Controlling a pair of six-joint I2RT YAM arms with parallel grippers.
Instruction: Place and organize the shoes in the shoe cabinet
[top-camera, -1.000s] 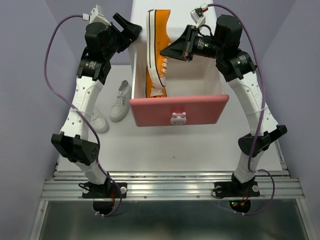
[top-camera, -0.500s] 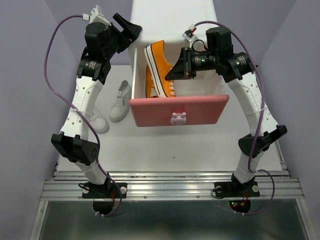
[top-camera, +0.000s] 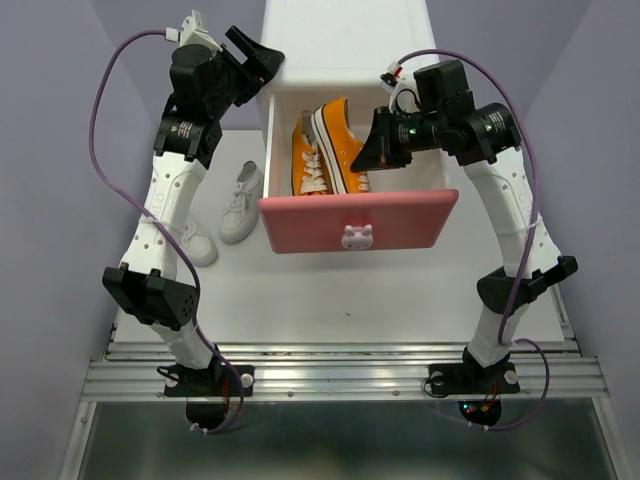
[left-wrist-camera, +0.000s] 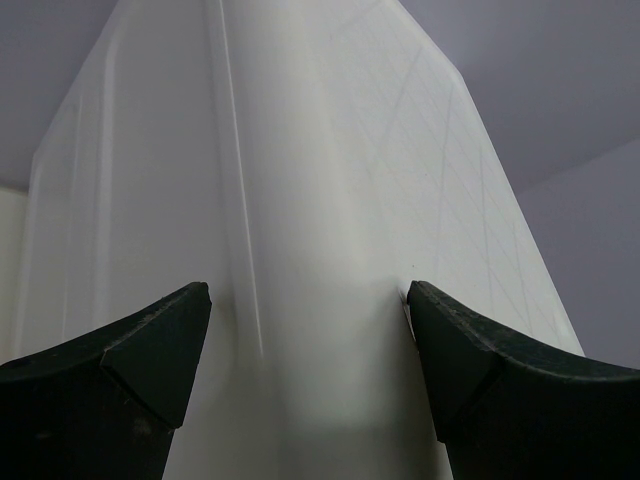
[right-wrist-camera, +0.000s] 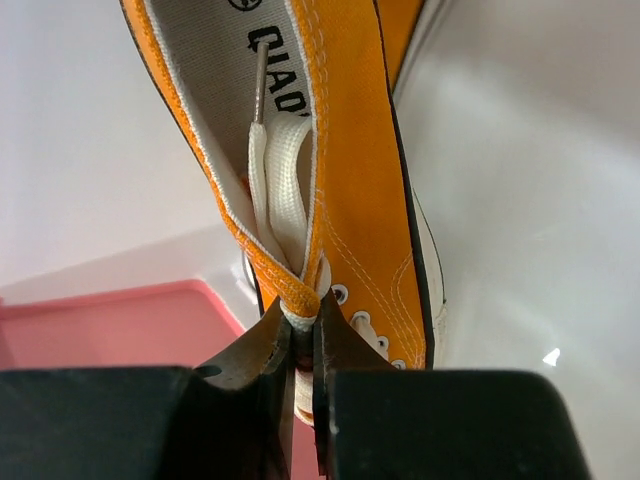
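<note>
The right gripper (right-wrist-camera: 303, 326), jaws pinched narrow on the orange shoe (right-wrist-camera: 340, 190) at its collar, hangs it just past its tips in the open drawer (top-camera: 358, 225) beside its mate (top-camera: 308, 165), so lowering and release look next, while the left gripper (left-wrist-camera: 308, 300) stands wide, straddling the cabinet (left-wrist-camera: 300, 180).

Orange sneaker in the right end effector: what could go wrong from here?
1. The right end effector pinches only the held orange sneaker's collar edge and a lace; it could slip or swing.
2. That sneaker hangs tilted beside the second orange sneaker in the open drawer; released so, it may land on its side or on its mate, blocking closing.
3. The left end effector stands open astride the cabinet, not clamping it; the cabinet may shift.
</note>
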